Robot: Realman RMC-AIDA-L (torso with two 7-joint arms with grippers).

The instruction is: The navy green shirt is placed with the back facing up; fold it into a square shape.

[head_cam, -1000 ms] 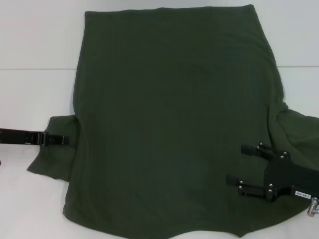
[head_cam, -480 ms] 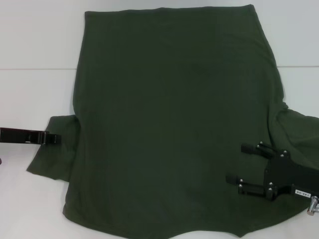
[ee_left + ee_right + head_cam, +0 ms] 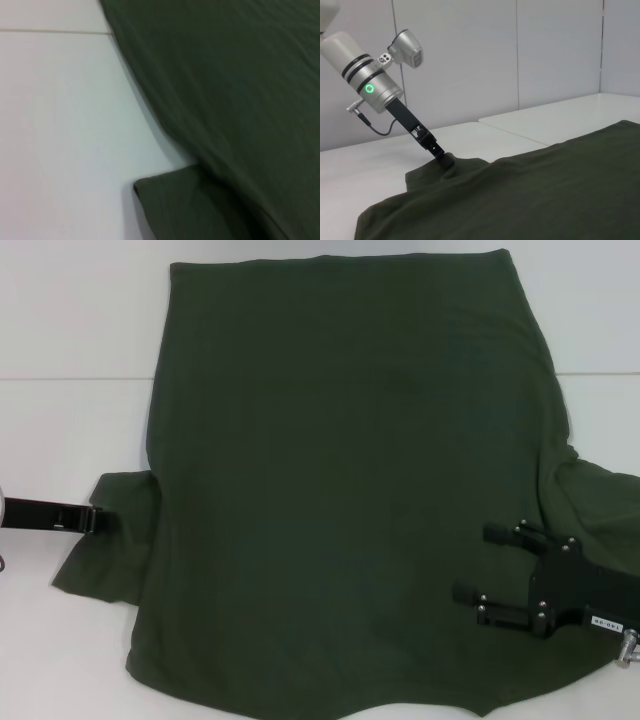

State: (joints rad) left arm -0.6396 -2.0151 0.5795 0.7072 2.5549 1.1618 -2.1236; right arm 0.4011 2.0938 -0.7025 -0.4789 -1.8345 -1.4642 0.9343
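The navy green shirt lies spread flat on the white table, plain side up, with its hem at the far end. Its left sleeve sticks out on the left and also shows in the left wrist view. My left gripper is at the sleeve's outer edge; in the right wrist view its tip touches a small bump of the cloth. My right gripper hovers open and empty over the shirt's near right part. The right sleeve lies rumpled beside it.
The white table has a seam line running across it at mid-depth. A pale wall stands behind the table in the right wrist view. The shirt's near edge reaches the bottom of the head view.
My left gripper has closed at the sleeve's outer edge. The shirt and the right gripper have hardly moved.
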